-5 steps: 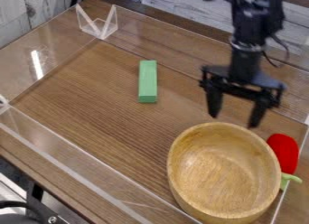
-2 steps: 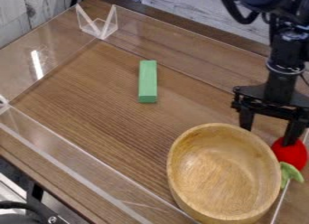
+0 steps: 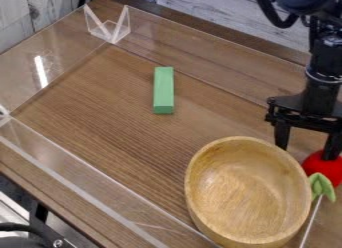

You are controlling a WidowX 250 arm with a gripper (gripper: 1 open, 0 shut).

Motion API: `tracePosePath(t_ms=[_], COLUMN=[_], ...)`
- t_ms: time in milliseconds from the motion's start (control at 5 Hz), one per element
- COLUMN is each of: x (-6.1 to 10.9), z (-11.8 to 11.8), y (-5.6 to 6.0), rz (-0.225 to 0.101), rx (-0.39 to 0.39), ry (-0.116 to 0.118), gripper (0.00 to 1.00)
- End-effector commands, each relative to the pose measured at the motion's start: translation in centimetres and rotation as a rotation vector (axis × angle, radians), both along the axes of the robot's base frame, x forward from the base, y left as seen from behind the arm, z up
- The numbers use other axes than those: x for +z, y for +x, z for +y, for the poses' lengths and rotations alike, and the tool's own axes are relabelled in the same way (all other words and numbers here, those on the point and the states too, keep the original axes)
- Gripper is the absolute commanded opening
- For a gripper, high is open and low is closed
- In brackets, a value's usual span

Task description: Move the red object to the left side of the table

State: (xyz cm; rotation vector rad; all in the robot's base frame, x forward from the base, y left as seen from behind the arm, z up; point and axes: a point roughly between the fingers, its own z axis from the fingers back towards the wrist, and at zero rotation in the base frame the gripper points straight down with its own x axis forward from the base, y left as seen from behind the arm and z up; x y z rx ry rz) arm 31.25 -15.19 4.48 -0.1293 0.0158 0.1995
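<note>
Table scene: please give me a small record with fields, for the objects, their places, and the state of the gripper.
table: brown wood top with low clear walls
red object: small red toy fruit at the right edge, beside the bowl
bowl: wooden, upright, near right corner, nothing seen inside
green block: lies flat near the middle, apart from the rest
gripper: open, pointing down, just above the red fruit, holding nothing
task state: fruit not yet gripped

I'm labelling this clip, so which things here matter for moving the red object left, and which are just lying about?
Part of the job:
- red object, at the right edge beside the bowl
- gripper, jaws open, just above it
- table

Lying about:
- wooden bowl
- green block
- clear stand in the far corner
</note>
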Motion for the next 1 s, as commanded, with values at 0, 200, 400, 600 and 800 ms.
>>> tracePosePath(t_ms=[0,200,400,600,800], x=[1.9,2.3,2.1,1.9,1.2], z=[-1.4,-1.0,-0.6,-0.1,-0.1], y=[1.0,1.4,1.6,1.8,2.3], rz=[-0.049,-0.050,-0.045,-0.043,-0.043], rx=[0.062,0.124,0.170,0.221,0.222], ry=[-0.037,-0.038,-0.036,-0.036,-0.036], gripper=[1.00,1.00,1.00,1.00,0.00])
